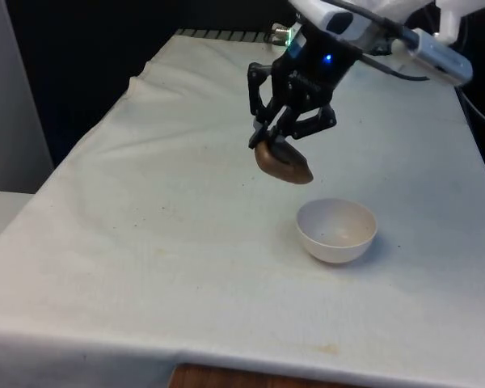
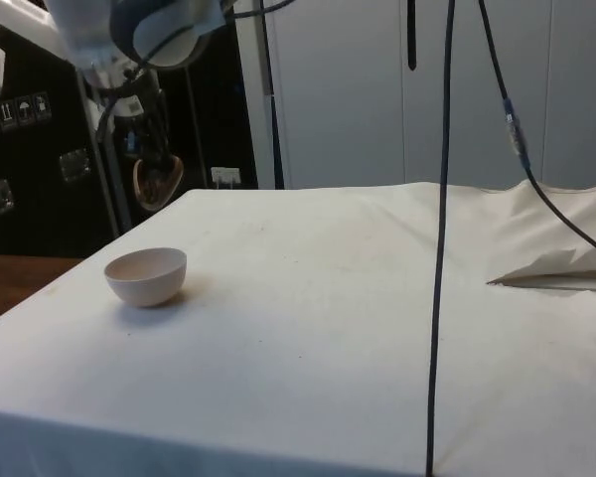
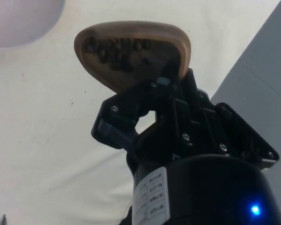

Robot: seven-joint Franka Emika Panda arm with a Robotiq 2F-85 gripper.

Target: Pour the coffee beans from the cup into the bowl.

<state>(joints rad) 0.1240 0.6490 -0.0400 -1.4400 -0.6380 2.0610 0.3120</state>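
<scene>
I see the small brown wooden cup (image 3: 131, 51) held up in the air, tilted well over, with the dark coffee beans (image 3: 114, 50) gathered against its lower wall in the wrist view. In the front view it hangs above the cloth, nearer the front view's left than the white round bowl (image 1: 337, 229), apart from it and not yet over its opening. The black two-finger gripper (image 1: 273, 144) has its fingers pinched on the cup's rim, one finger inside and one outside as far as I can judge.

I judge the cup light and stiff, with a smooth wall that could slip or pivot in a rim pinch once I roll the wrist further; the rim hold looks workable for pouring, but it gives little margin against twisting. The beans are loose and hard, so I expect them to go in a rush and bounce, and some could skip off the bowl's lip. The bowl looks light too and stands free, so a knock from the cup would probably shove it.

The table under its white cloth (image 1: 162, 226) is flat around the bowl, with faint stains, and rumpled folds lie well away in the side view. Beans that miss would likely roll on it.
</scene>
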